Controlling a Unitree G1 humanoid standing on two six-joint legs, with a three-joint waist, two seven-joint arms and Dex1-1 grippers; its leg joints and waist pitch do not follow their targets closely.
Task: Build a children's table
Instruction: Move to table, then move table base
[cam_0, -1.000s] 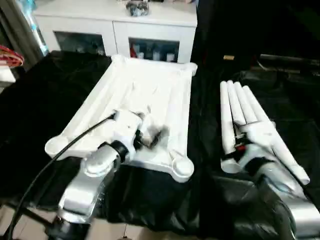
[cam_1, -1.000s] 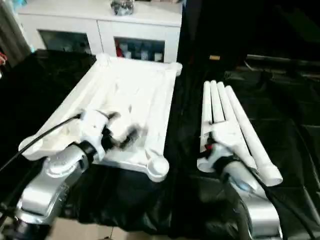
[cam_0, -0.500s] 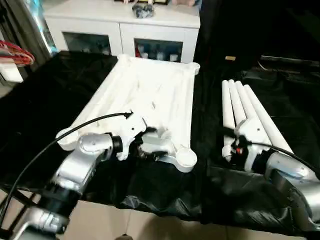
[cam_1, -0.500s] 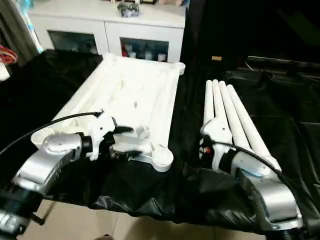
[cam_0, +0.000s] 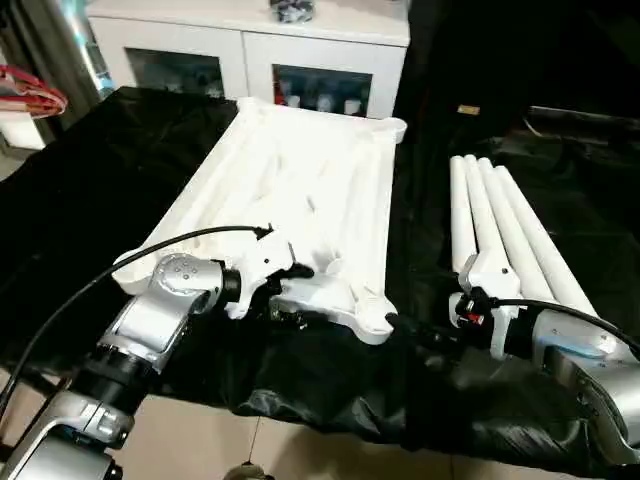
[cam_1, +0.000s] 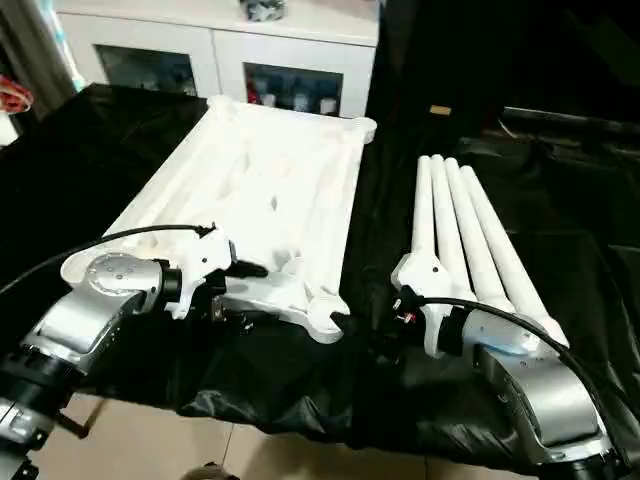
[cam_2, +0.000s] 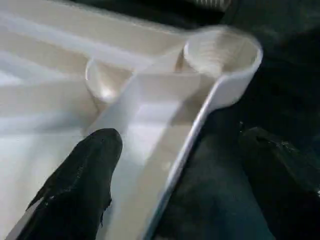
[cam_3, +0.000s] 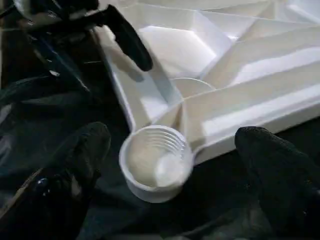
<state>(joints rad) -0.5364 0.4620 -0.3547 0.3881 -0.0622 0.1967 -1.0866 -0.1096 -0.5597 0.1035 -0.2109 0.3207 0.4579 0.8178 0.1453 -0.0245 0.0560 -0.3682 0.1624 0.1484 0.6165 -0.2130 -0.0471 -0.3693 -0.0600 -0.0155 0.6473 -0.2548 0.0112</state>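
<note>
- I saw the tabletop lying underside up on the counter, legs beside it.
- My left claw gaped wide astride the tabletop's near edge by the corner socket.
- My right claw, wide open, faced that socket.

No readable text, labels, brands or numbers anywhere. Items behind the cabinet glass doors at 12 o'clock were too small to read; nothing printed on the tabletop.

A white glass-door cabinet stands behind the black cloth, red wires beside it.
</note>
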